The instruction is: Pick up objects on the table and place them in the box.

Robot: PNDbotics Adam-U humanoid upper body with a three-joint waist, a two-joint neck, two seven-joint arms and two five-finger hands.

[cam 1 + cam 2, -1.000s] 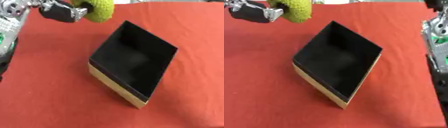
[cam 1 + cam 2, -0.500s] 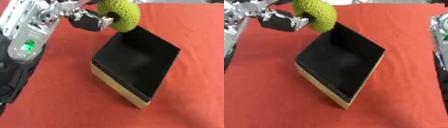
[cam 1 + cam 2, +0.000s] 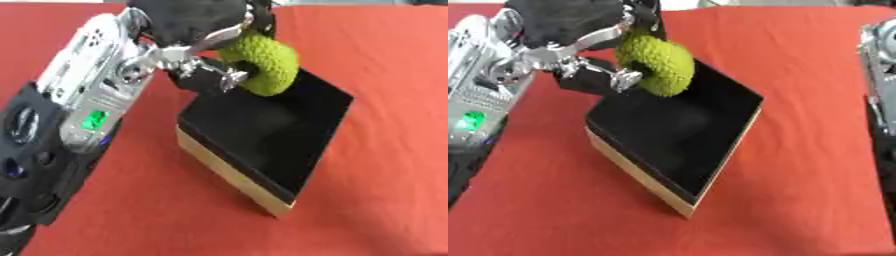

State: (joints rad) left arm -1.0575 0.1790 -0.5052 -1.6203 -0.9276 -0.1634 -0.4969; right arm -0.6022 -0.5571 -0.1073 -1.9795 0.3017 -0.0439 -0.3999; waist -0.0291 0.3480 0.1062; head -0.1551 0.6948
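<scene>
My left hand (image 3: 199, 30) is shut on a bumpy green round object (image 3: 261, 67), holding it just above the far left corner of the box (image 3: 229, 172). The box is black inside with tan outer walls and sits turned like a diamond on the red cloth. Its dark inside looks bare. My left forearm (image 3: 83, 105), silver and black, reaches in from the lower left. Of the right arm only a silver and black part (image 3: 880, 75) shows at the right edge of the right eye view; its hand is out of sight.
Red cloth (image 3: 385, 75) covers the whole table around the box. Open cloth lies to the right of the box and in front of it.
My left hand has carried the green object rightward and nearer, from beyond the box's far corner to over its opening. The arm now fills more of the left side.
</scene>
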